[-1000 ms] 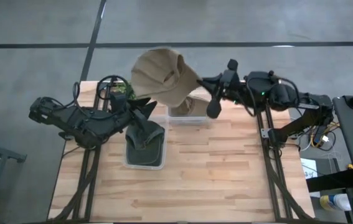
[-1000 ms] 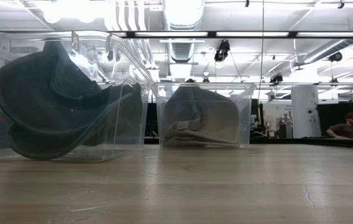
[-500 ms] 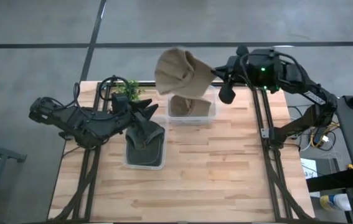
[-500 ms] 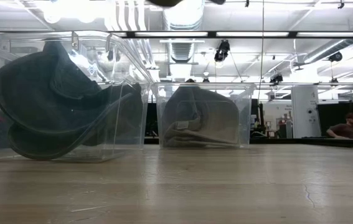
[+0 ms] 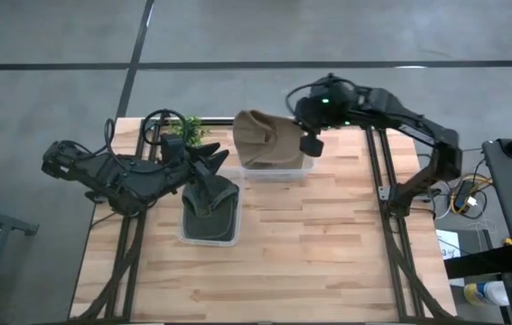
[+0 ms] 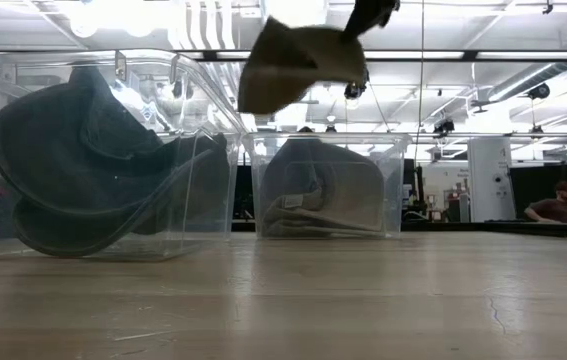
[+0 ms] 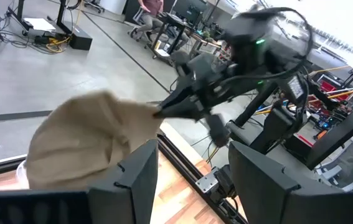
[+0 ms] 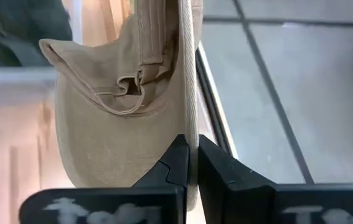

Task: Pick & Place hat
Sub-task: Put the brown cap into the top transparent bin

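Note:
A tan hat (image 5: 266, 140) hangs in the air from my right gripper (image 5: 302, 132) over the far clear bin (image 5: 307, 169), which holds another tan hat (image 6: 321, 192). In the low view the held hat (image 6: 291, 64) shows high above that bin (image 6: 395, 150). The near clear bin (image 5: 184, 236) holds a dark hat (image 6: 93, 165). My left gripper (image 7: 192, 186) is open and waits over the near bin's far end, touching nothing; its view shows the held hat (image 7: 83, 146) and the right gripper (image 7: 179, 106). My right gripper pinches a thin edge of the tan hat, its brim seen edge-on (image 8: 190, 127), between the two fingers (image 8: 175, 163). The fingers come from above and the table's right, slanting down. The hat is lifted clear and hangs slack beside and below them, its strap (image 8: 145, 81) showing.
A small green plant (image 5: 186, 132) stands at the far left of the wooden table (image 5: 328, 262). The near half of the table holds nothing in the high view. Beyond the table a person (image 6: 561, 205) sits in the room.
My right gripper has swung from beyond the table's far edge back toward the far bin and come down, carrying the tan hat. The hat has dropped into the low view from above and now hangs over the bin.

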You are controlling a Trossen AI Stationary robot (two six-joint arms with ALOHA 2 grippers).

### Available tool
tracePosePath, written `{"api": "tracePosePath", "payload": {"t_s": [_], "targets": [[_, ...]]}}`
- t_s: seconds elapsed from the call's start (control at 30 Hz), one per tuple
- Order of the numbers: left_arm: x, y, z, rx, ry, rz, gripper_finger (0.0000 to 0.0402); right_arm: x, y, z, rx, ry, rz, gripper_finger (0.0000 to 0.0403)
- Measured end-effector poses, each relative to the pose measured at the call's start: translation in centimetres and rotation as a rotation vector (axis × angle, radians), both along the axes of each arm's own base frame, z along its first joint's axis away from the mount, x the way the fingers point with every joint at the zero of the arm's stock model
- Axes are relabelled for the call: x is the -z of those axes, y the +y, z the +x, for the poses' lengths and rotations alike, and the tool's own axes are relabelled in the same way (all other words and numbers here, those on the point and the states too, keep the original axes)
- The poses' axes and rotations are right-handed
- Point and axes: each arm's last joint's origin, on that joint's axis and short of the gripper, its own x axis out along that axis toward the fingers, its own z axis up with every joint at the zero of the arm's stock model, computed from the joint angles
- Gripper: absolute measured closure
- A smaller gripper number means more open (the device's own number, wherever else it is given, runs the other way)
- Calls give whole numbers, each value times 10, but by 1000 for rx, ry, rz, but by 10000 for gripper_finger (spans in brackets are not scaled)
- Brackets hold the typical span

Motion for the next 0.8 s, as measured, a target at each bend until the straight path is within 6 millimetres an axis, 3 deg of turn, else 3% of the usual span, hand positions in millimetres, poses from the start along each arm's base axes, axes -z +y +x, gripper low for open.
{"api": "tracePosePath", "payload": {"t_s": [0.33,0.6,0.8], "targets": [[0,0,0,1,1,1,213,52,-21,31,39,258,72,390],[1,0,0,2,7,5,213,77,-34,48,148,365,-4,390],[1,0,0,2,10,7,213,94,-40,58,140,393,60,390]]}}
